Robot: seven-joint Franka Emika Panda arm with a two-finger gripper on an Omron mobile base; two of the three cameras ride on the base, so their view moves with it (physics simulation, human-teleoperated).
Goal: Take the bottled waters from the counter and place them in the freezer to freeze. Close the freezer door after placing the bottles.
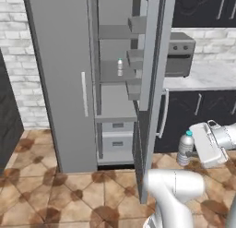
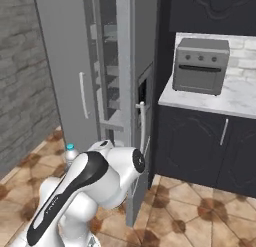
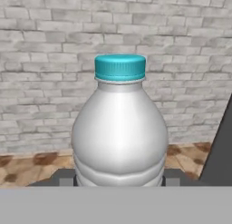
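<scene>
A clear ribbed water bottle with a teal-blue cap is seen close up in the hand view, upright, between the two dark fingertips of the hand, which is closed on its lower body. In the left base view the same bottle is seen at about four o'clock, hanging low above the tiled floor, just beside the white hand and in front of the dark cabinet fronts. In the right base view only its cap and upper body are glimpsed at about eight o'clock, behind the arm.

A second bottle is seen standing on a grey shelf inside the freezer, slightly above the middle of the left base view. The freezer door is swung open, edge-on to that camera, with its slim silver handle towards four o'clock. The wider grey door is shut, at nine o'clock.

A marble tabletop is seen at about two o'clock, with a grey toaster oven on it. A pale brick wall is seen behind the held bottle in the hand view.

The step in hand is judged to be the carrying of the last bottle to the freezer. For the next move, the bottle would need to be lifted round the open door's edge, raised to shelf height, set down upright clear of the first bottle, and released; the door is not yet closed
</scene>
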